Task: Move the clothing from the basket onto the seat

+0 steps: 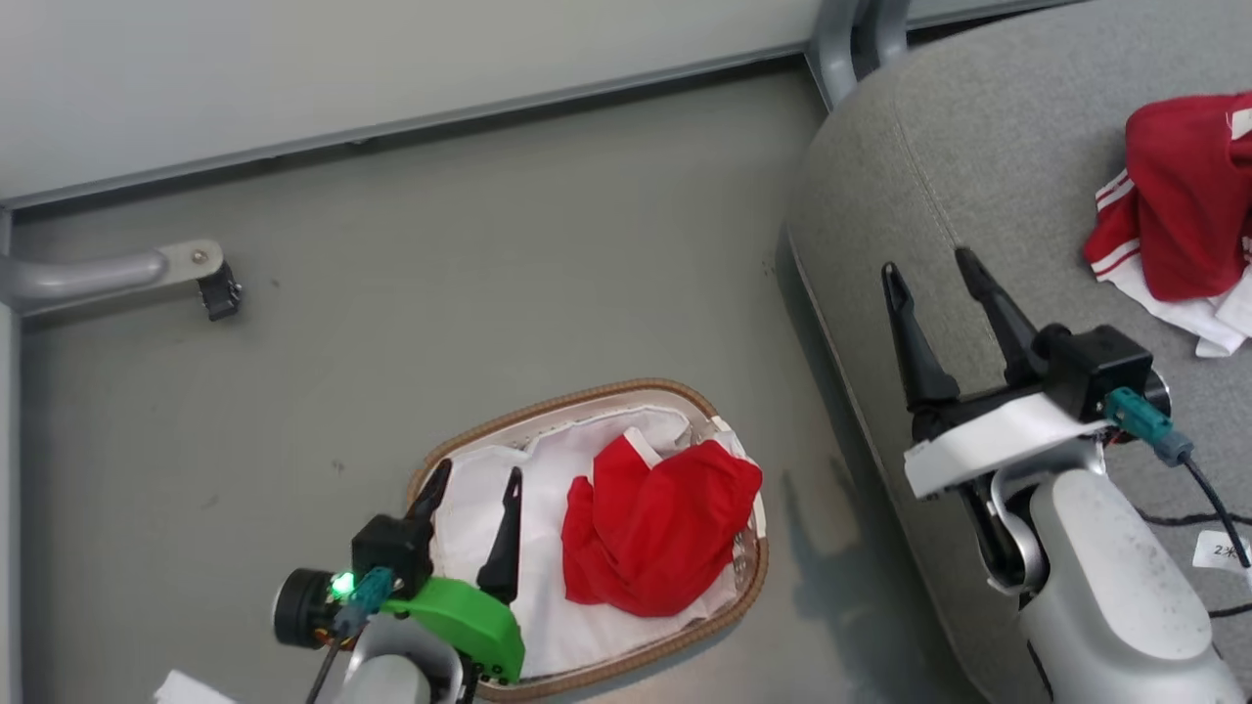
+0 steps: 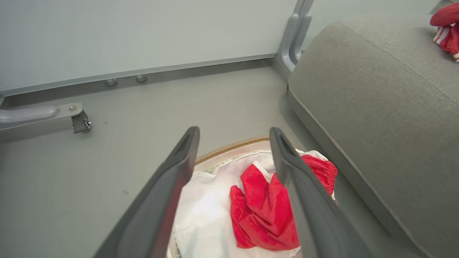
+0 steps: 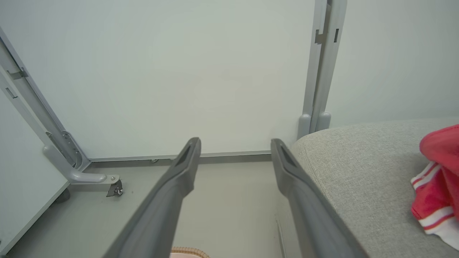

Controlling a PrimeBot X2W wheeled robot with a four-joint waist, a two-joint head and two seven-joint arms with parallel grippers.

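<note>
The remaining red garment [image 1: 655,533] in the basket [image 1: 587,393] lies just right of the nearer left end effector [image 1: 477,477], which is spread wide and empty.

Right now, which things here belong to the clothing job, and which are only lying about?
Job: basket, red garment inside it, seat, second red garment lying on it.
Lying about: white liner, partition foot with caster, black cable, paper tag.

A grey floor [image 1: 489,244] runs up to a pale wall panel [image 1: 293,68]. From the left a grey metal foot [image 1: 117,274] reaches over it, ending in a small dark caster [image 1: 220,295] (down on the floor). A grey post [image 1: 846,39] stands at the panel's base, well apart from the caster.
</note>
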